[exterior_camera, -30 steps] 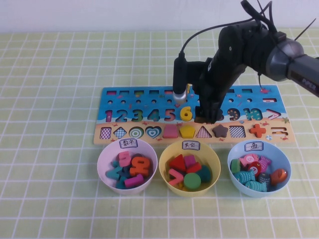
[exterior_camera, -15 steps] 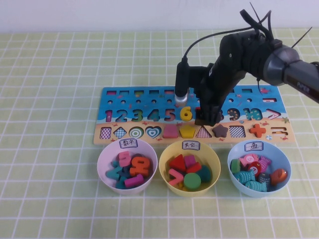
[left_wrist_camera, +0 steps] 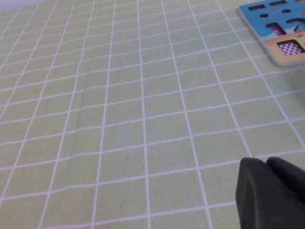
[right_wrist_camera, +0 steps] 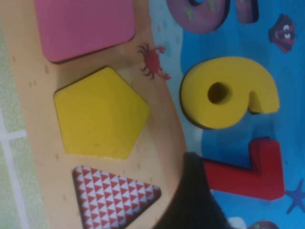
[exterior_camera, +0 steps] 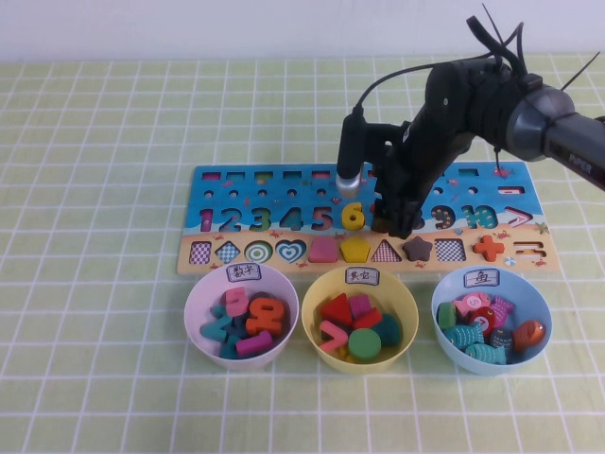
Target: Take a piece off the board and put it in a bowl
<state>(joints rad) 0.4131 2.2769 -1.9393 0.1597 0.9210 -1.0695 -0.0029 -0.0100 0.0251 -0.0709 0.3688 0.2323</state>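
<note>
Over the board's digit row, the right gripper [exterior_camera: 397, 219] is reaching down at the slot just beside the yellow 6 [exterior_camera: 353, 216]. From its wrist camera, one dark finger [right_wrist_camera: 190, 200] is lying against the long stroke of the red 7 [right_wrist_camera: 257, 171]; the other finger is out of sight, so whether the jaws are clamping the 7 cannot be told. The 7 appears to be sitting in or just above its slot on the board [exterior_camera: 284, 189], which is lying flat across the middle of the table.

To do this step well, the gripper is probably best pinching across the 7's straight stroke, lifting straight up until it clears the recess, and keeping off the 6 so that it is not dragged out too. Only then should the arm be carrying it toward the lilac bowl [exterior_camera: 195, 307], the leftmost of three in front of the board, already holding several digits.

Off to the side, the left gripper [left_wrist_camera: 269, 191] is parked well above bare cloth, well away from the work; its jaws are closed on nothing.

Everything is resting on a pale green tablecloth [exterior_camera: 95, 142] with a white grid, and a plain white wall [exterior_camera: 189, 28] is running behind it.
</note>
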